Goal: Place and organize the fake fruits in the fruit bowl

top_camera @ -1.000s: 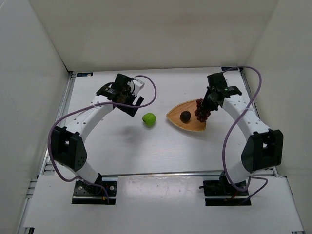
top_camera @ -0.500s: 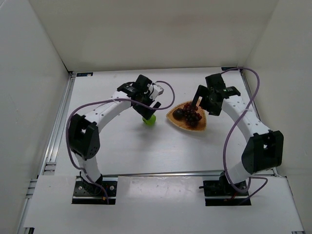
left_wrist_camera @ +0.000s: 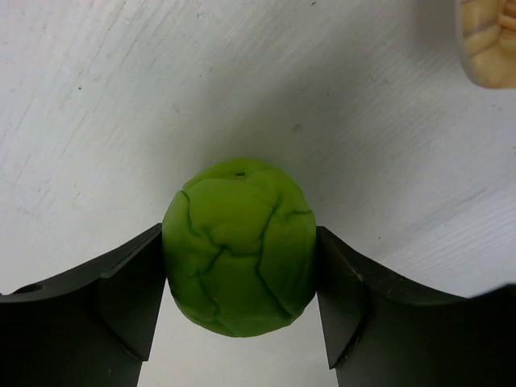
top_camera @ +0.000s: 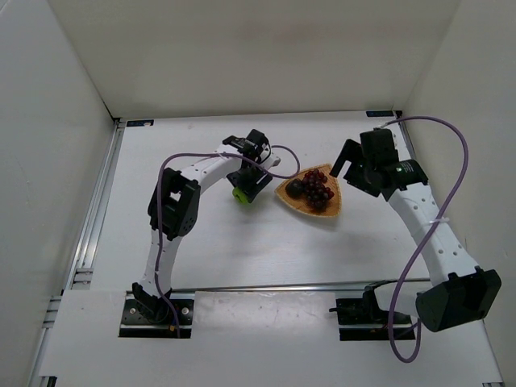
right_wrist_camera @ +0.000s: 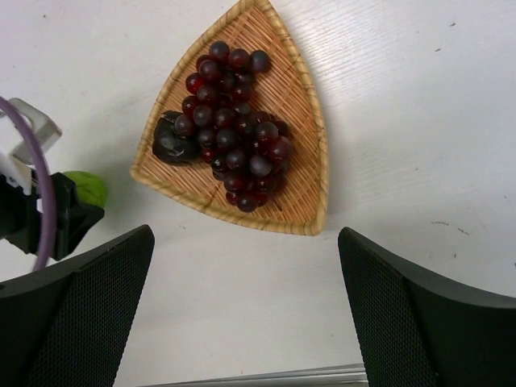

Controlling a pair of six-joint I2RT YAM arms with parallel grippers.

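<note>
The left arm is reaching up the middle of the overhead view, elbow folded sharply. Its left pincer (left_wrist_camera: pixel 240 300) is pointing down at the desk (top_camera: pixel 242 242) and clenching the green fruit (left_wrist_camera: pixel 239 266), with a black finger pressing on each flank. The fruit is round and matte, and darker creases are running across its skin. It is sitting just left of the fruit bowl (right_wrist_camera: pixel 310 121), apart from the rim.

The right arm is stretching up the right side of the frame. Its right pincer (right_wrist_camera: pixel 246 314) is hanging released, fingers spread wide and holding nothing.

The bowl is a rounded triangle of woven tan strands. The grapes (right_wrist_camera: pixel 234 145), glossy dark red beads, are lying across its middle. The purple-black fruit (right_wrist_camera: pixel 173 145) is touching the bunch at the bowl's left corner.

Half a second ago the right pincer was over the bowl; now it is drawn back to the right. The left pincer is now closing around the green fruit.
</note>
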